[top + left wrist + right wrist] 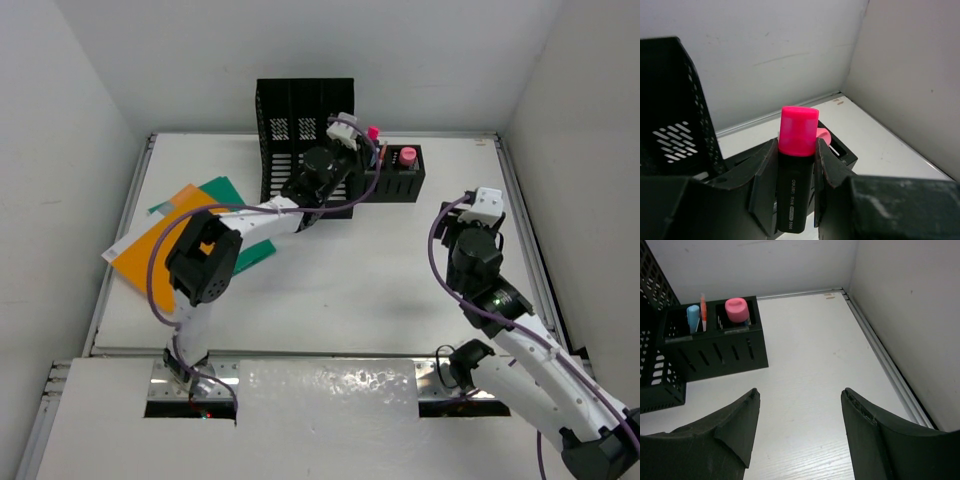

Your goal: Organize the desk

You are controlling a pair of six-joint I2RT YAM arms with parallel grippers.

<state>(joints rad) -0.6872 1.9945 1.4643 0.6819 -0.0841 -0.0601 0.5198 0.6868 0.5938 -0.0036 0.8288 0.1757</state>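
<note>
Black pen holder (715, 352) — blue pen (692, 317), orange pen (703, 310), pink-capped marker (737, 310) inside; close by it, left gripper (796, 150) clamps pink highlighter (798, 131), print unreadable; right gripper (800, 395) spread wide — empty.

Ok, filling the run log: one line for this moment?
left gripper: shut on pink highlighter | near pen holder | right gripper: open, empty
</note>
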